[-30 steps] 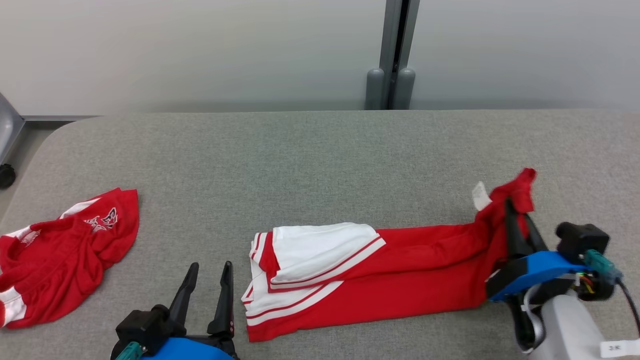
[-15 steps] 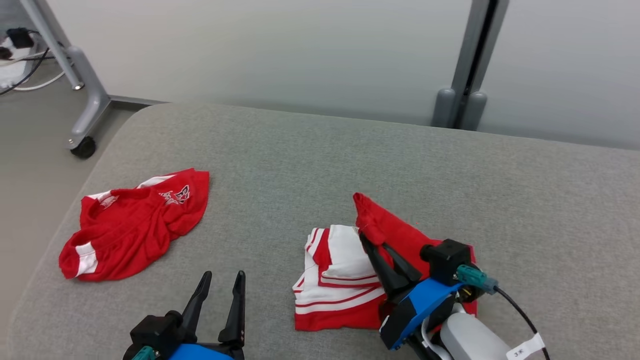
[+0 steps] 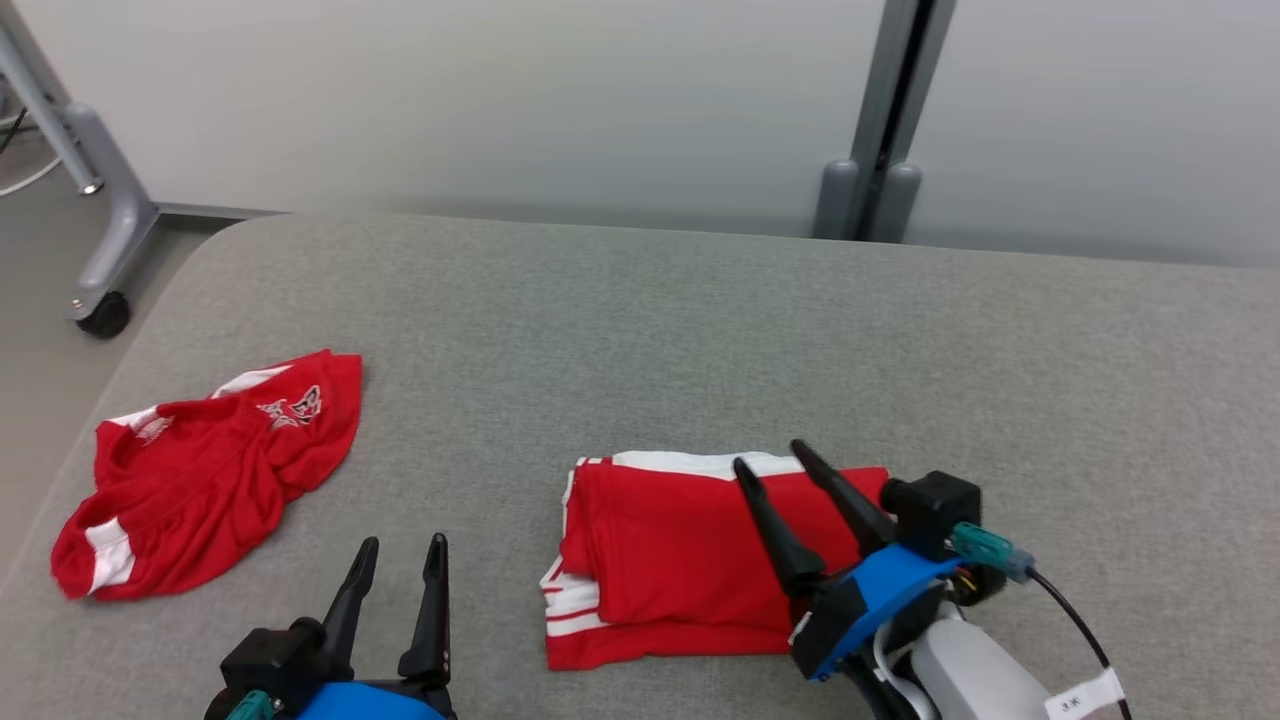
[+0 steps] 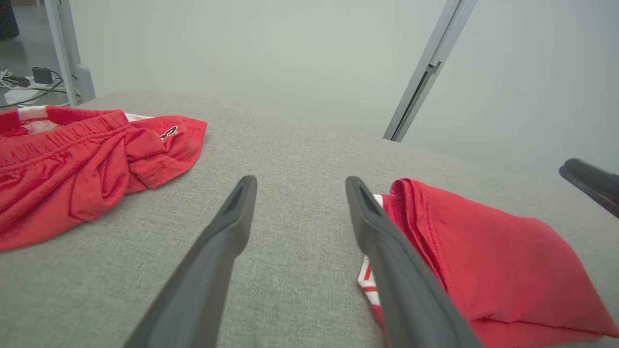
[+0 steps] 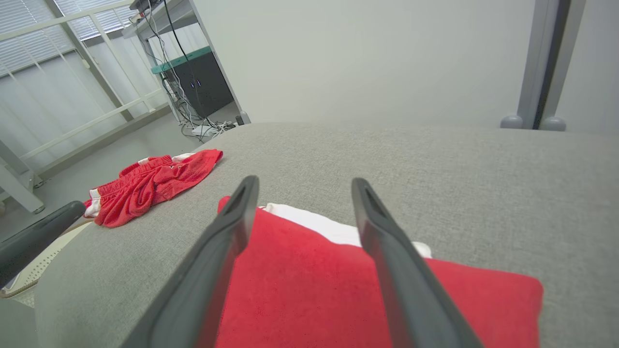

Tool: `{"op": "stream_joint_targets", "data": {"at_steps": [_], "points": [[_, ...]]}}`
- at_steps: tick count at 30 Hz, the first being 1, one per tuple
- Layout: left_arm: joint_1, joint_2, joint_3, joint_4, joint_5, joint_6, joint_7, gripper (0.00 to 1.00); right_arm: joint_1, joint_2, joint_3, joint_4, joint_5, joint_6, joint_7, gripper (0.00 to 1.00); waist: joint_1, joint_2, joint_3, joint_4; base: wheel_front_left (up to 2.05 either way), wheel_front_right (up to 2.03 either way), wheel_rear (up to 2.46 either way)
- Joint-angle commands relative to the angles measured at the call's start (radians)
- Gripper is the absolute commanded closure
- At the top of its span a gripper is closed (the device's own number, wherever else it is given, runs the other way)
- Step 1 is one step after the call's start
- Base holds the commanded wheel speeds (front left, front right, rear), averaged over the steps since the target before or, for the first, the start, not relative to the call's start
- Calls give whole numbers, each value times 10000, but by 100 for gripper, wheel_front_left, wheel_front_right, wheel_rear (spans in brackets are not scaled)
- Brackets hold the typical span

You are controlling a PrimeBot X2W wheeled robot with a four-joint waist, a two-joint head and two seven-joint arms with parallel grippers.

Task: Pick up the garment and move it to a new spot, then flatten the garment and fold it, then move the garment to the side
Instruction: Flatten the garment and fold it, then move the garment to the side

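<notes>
The red and white garment (image 3: 660, 550) lies folded into a compact rectangle on the grey padded table (image 3: 640, 330), red side up with white stripes along its left and far edges. In the wrist views the same garment (image 4: 488, 270) (image 5: 338, 290) is a raised, folded stack. My right gripper (image 3: 770, 462) hovers open over its right half, fingers apart with nothing between them. My left gripper (image 3: 400, 545) stands open to the left of the garment, over bare table.
A second red garment (image 3: 200, 470), crumpled, lies near the table's left edge, and appears as a crumpled garment (image 4: 72, 154) (image 5: 150, 186) in both wrist views. A wheeled frame leg (image 3: 100, 230) stands off the left corner. A grey post (image 3: 870, 130) rises behind the table.
The right gripper carried the garment's right end over onto the left half, folding it, then opened and let go. The head camera has shifted. The left gripper stayed open.
</notes>
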State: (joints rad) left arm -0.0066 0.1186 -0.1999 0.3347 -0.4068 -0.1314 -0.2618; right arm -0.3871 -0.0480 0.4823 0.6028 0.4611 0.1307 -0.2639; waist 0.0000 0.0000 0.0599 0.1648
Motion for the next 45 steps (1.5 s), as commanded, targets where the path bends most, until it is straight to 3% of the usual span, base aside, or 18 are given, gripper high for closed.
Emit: {"op": "stream_joint_targets", "data": {"at_steps": [1,8,14,22,32,43,44,45], "points": [[-86,-24,52,-22,80,13,-43,0,173,-46,-189,-2,-165,1,-1,0,0,0,-169,-243,0,0,0],[-56,-166,851,22,835,13,-43,0,1206,-29,-2519,-373,-1868,1,-4,0,0,0,-308,-1204,0,0,0],[397,-332,1329,-151,1329,13,-43,0,2029,-29,-3222,-625,-2274,1,-4,0,0,0,-440,-1705,0,0,0],[804,-539,1418,-315,1587,13,-43,0,2560,-32,-3225,-540,-2063,1,-3,0,0,0,-545,-1787,0,0,0],[347,-606,960,-361,1412,13,-43,0,1994,-32,-2793,-225,-1780,1,-3,0,0,0,-154,-1379,0,0,0],[-280,-151,18,-256,724,13,-43,0,149,-37,-1968,2600,-1067,1,0,0,0,0,932,-137,0,0,0],[-307,-109,8,-256,696,13,-43,0,98,-37,-1842,2932,-866,1,23,15,0,0,971,-80,0,0,0],[-319,-90,18,-248,650,13,-43,0,69,-27,-1740,3161,-692,1,56,71,0,0,993,-52,0,0,0]]}}
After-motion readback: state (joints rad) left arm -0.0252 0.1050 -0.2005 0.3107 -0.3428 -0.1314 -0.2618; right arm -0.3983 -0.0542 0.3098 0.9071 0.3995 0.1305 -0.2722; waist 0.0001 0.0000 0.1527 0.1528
